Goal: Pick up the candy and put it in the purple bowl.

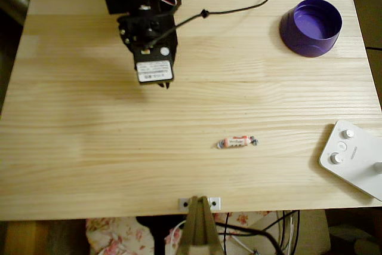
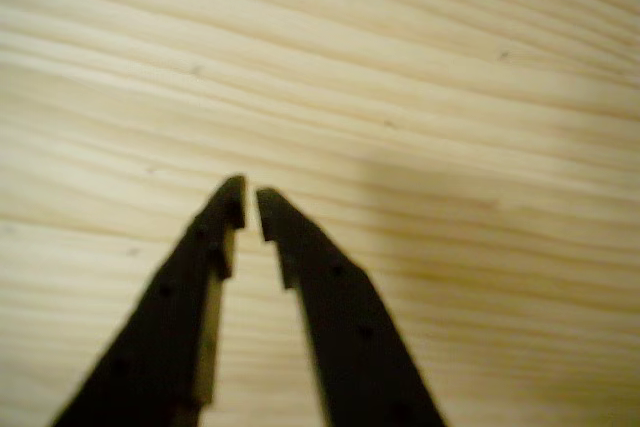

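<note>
The surface (image 1: pixel 89 147) is a pale pine board with long grain lines running across it, warmly lit and mostly bare. In the overhead view the black arm (image 1: pixel 140 4) reaches in from the top edge, left of centre, with a white label on its wrist housing. Its claw (image 2: pixel 250 209) points down at plain wood; in the wrist view the two dark fingertips (image 2: pixel 228 209) sit nearly together, with only a thin gap between them and nothing held.

The candy (image 1: pixel 237 142) lies on its side in the lower middle of the board, well apart from the claw, its white and pinkish wrapper twisted dark at both ends. The purple bowl (image 1: pixel 311 27) stands upright near the top right corner, far from the candy. A black cable (image 1: pixel 239 9) trails across the wood from the arm towards the bowl.

At the lower right edge a white device with round knobs (image 1: pixel 352 159) overlaps the board. A small metal bracket (image 1: pixel 199 203) is fixed at the middle of the bottom edge. Below and above the board, floral fabric (image 1: pixel 116 237) shows, along with more cables.
</note>
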### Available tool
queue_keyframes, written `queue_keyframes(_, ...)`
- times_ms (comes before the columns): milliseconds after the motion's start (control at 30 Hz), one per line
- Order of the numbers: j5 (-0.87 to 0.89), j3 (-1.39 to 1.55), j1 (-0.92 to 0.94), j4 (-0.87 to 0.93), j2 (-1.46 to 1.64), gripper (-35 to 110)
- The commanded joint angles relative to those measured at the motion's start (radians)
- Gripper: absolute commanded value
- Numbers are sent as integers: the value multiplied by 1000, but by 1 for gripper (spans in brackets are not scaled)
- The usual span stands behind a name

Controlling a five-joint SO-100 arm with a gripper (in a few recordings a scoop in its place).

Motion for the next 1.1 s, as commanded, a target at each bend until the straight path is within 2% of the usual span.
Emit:
queue_keyframes(0, 21, 5, 8, 11, 17, 0)
queue_keyframes(1067, 44, 5, 28, 12, 17, 0)
